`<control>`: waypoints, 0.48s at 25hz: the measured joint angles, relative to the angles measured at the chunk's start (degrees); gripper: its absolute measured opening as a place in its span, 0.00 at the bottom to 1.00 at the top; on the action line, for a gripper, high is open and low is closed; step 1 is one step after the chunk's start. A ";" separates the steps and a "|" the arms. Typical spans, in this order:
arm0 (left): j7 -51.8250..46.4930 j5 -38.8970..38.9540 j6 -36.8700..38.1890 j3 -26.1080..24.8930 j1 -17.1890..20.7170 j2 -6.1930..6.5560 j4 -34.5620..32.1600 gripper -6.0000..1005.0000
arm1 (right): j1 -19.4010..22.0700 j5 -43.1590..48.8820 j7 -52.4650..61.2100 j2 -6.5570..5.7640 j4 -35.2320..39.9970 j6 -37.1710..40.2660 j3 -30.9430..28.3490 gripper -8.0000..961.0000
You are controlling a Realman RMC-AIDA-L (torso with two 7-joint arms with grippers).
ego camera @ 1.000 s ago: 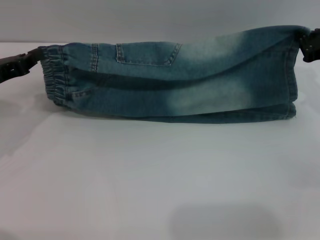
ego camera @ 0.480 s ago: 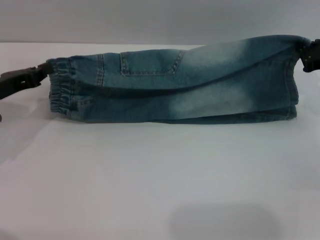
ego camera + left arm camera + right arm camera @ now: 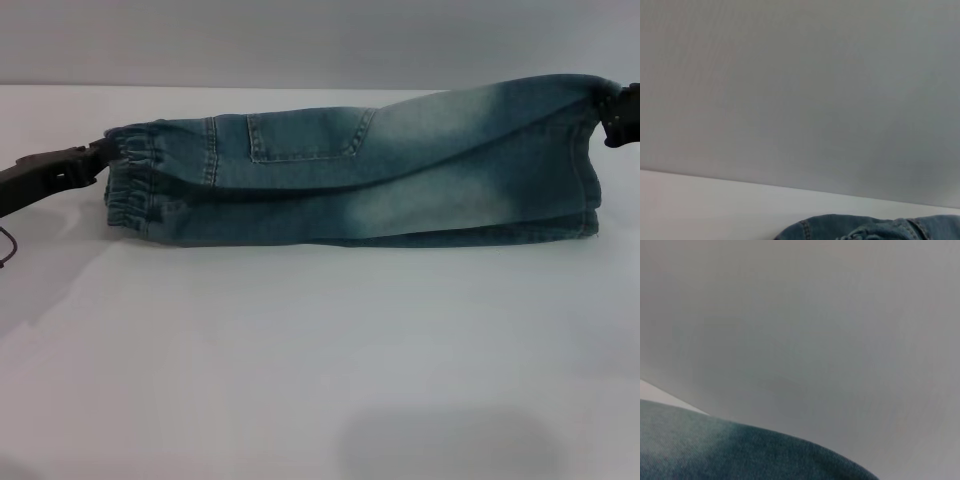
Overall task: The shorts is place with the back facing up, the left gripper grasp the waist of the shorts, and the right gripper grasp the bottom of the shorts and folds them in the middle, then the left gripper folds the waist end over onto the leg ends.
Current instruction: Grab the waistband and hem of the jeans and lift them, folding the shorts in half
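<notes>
The faded blue denim shorts [image 3: 380,180] are folded lengthwise and stretched across the white table, one back pocket facing me. My left gripper [image 3: 100,152] is shut on the gathered waist [image 3: 130,180] at the left end. At the far right edge my right gripper [image 3: 610,110] is shut on the leg ends [image 3: 585,170], holding that corner raised. Denim also shows at the edge of the left wrist view as the shorts [image 3: 870,227] and in the right wrist view as the shorts [image 3: 715,450]. No fingers show in either wrist view.
A white table [image 3: 320,360] stretches in front of the shorts. Behind it stands a plain grey wall [image 3: 300,40]. A thin dark cable [image 3: 8,250] hangs under the left arm.
The waist end and my left gripper have moved right and slightly lower. The shorts' upper layer has settled lower. The right gripper has moved slightly lower too.
</notes>
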State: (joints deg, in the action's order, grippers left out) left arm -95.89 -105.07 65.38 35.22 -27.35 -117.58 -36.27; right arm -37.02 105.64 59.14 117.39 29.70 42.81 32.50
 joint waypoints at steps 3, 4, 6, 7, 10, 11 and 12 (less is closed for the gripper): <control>0.49 0.20 -0.60 0.02 -0.50 -0.06 0.84 0.08 | -0.23 -0.02 -0.04 0.09 -0.05 -1.01 0.89 0.01; 0.73 0.28 -0.85 0.02 -0.71 -0.06 1.11 0.08 | -0.35 -0.03 -0.04 0.10 -0.07 -1.25 1.05 0.01; 1.21 0.45 -1.82 0.02 -1.22 -0.10 1.45 0.08 | -0.56 -0.03 -0.35 0.11 -0.20 -1.67 1.61 0.01; 1.30 0.46 -2.39 0.02 -1.48 -0.14 1.66 0.08 | -0.68 -0.03 -0.66 0.14 -0.34 -1.97 1.98 0.01; 1.39 0.43 -3.61 0.02 -2.31 -0.16 2.57 0.08 | -0.96 -0.03 -1.37 0.21 -0.72 -3.41 3.60 0.01; 1.42 0.34 -4.36 0.02 -2.87 -0.12 3.14 0.08 | -1.05 -0.03 -1.38 0.26 -0.77 -3.84 3.97 0.01; 1.42 0.34 -4.36 0.02 -2.87 -0.12 3.14 0.08 | -1.11 -0.03 -1.39 0.36 -0.83 -4.52 4.41 0.01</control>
State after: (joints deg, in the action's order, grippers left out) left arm -94.47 -104.73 61.02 35.25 -30.22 -117.70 -33.13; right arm -38.13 105.61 57.75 117.75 28.87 38.29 36.90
